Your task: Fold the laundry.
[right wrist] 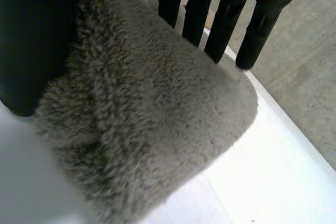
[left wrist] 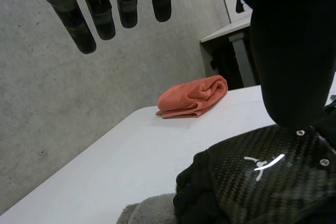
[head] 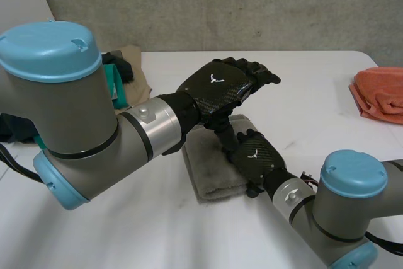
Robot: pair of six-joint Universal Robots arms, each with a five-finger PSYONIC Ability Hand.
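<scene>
One grey towel [head: 206, 169] under right hand [head: 257, 155]

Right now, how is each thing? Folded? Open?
grey towel: folded, lying flat.
orange towel: folded.
left hand: open, raised above the right hand.
right hand: open, over the grey towel.
clothes pile: heaped, not folded.
</scene>
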